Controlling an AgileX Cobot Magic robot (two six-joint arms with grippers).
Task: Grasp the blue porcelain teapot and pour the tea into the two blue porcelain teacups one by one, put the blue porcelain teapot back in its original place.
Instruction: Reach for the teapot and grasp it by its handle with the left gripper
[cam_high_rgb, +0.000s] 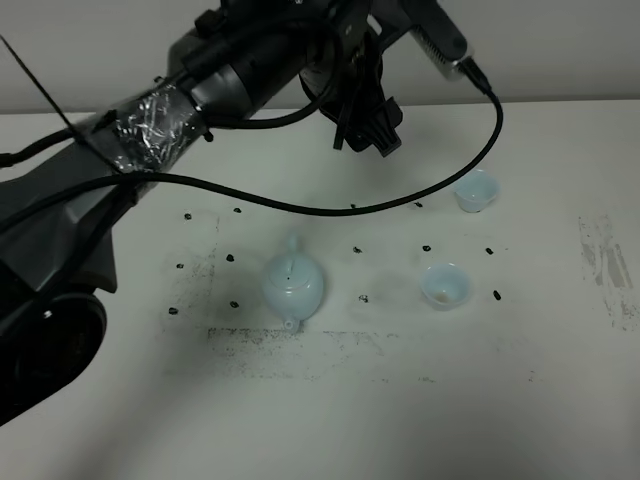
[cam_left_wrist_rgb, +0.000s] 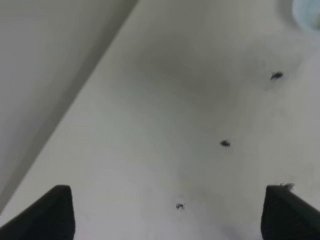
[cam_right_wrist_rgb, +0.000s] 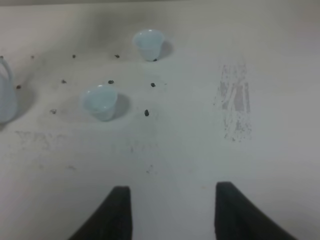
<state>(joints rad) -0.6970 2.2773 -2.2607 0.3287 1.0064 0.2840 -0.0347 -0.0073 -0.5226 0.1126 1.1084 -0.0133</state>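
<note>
Found the blue porcelain teapot (cam_high_rgb: 293, 285) upright on the desk (cam_high_rgb: 330, 420) left of centre, touched by nothing. Saw the left claw (cam_high_rgb: 362, 135) hanging above the desk's far side just right of it, jaws spread wide and grasping nothing, then further right the nearer teacup (cam_high_rgb: 445, 286) and, beyond it, the farther teacup (cam_high_rgb: 476, 191), both upright and apart from each other. Caught the right claw (cam_right_wrist_rgb: 172, 212) only in its wrist view, released too, bare desk between its fingers.
</note>
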